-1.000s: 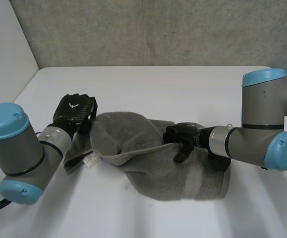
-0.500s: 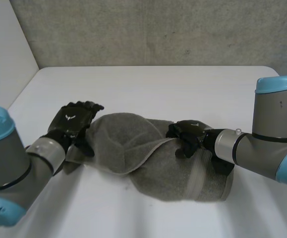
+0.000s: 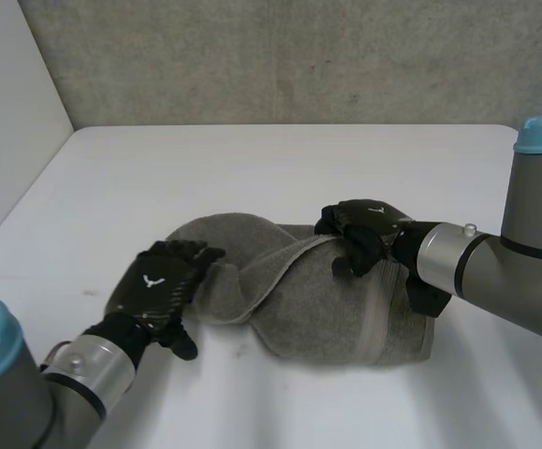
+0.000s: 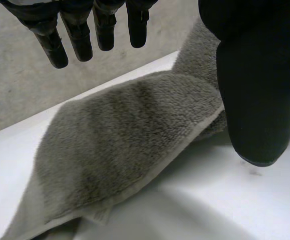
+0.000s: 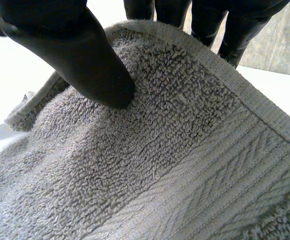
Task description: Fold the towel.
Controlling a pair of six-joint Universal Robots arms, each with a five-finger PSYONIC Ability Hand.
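A grey towel (image 3: 317, 309) lies bunched in a loose fold on the white table (image 3: 252, 168). My left hand (image 3: 161, 285) moves at the towel's left end with straight fingers, holding nothing. In the left wrist view its fingers (image 4: 74, 35) hover above a hemmed flap of the towel (image 4: 119, 135) and its thumb (image 4: 255, 90) stands beside it. My right hand (image 3: 364, 229) holds the towel's upper right part, shut on a hemmed edge. In the right wrist view its thumb (image 5: 74, 55) presses the towel (image 5: 160, 165) against the fingers behind the hem.
A grey wall (image 3: 299, 56) closes the table's far side and a white panel (image 3: 8, 122) its left. Bare tabletop lies behind the towel and in front of it.
My left hand let go of the towel's left end, opened, and drew back toward the table's front. The raised left fold sank. My right hand rose with the edge in its grip.
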